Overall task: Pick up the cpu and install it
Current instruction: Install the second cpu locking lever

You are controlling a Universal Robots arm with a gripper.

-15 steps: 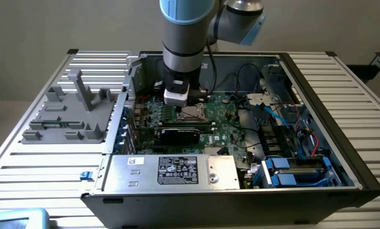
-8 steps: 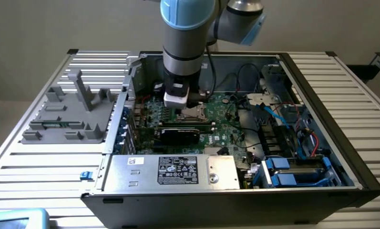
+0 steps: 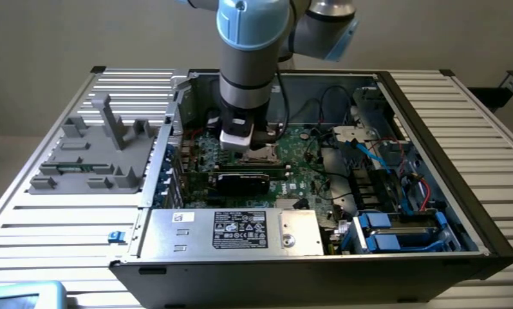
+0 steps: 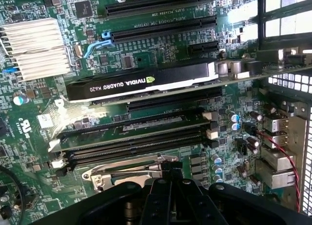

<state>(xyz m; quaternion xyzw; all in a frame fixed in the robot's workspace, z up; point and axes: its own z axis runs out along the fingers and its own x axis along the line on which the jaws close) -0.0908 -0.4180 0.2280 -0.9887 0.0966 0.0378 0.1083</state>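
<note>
While lowered vertically, the tool (image 3: 258, 149) meets the socket (image 4: 127, 172).

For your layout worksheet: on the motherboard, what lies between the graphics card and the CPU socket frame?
Long black memory slots lie between the graphics card and socket frame, in the wrist view.

A plain beige wall (image 3: 84, 32) stands behind a slatted aluminium table (image 3: 58, 225).
</note>
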